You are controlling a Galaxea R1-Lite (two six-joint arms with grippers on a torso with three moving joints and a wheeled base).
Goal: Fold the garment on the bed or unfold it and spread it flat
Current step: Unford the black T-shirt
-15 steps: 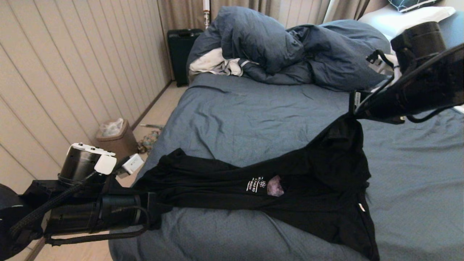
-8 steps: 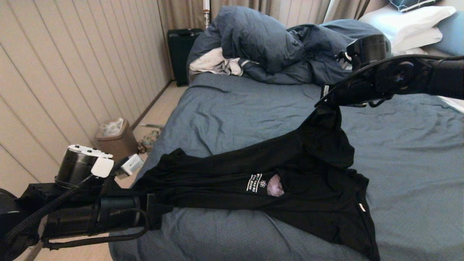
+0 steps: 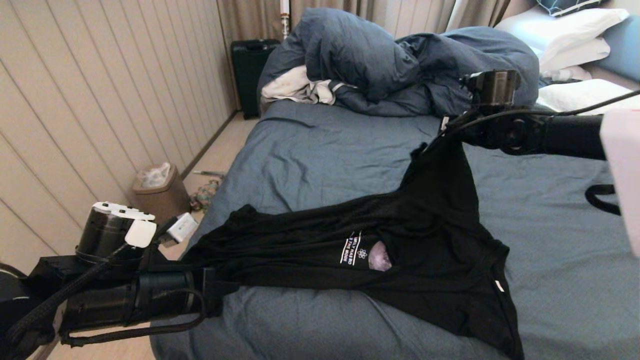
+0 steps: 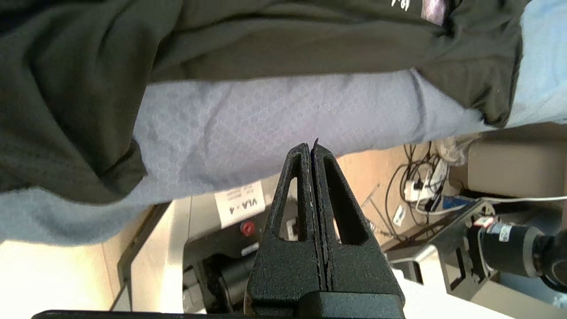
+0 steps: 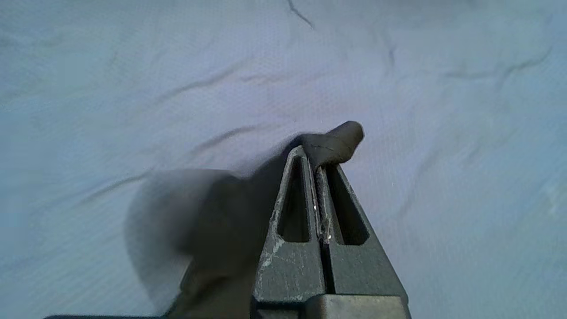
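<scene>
while the right gripper (image 3: 442,140), jaws pinched on a fold of the garment (image 3: 400,250), is lifting it at upper right, the left gripper (image 4: 312,148), jaws closed at lower left, is gripping nothing visible; the thin fabric is risking slipping onto the bed (image 3: 325,160).

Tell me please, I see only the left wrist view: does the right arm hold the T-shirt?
Observer: Yes. In the right wrist view, the right gripper has its fingers shut on a fold of the T-shirt.
Operator: Is this part lifted?
Observer: Yes. The head view shows that end raised above the bed, while the printed chest lies on the sheet.
Operator: What is beyond the shirt?
Observer: A bunched dark-blue duvet lies at the far end of the bed, apart from the shirt.
</scene>
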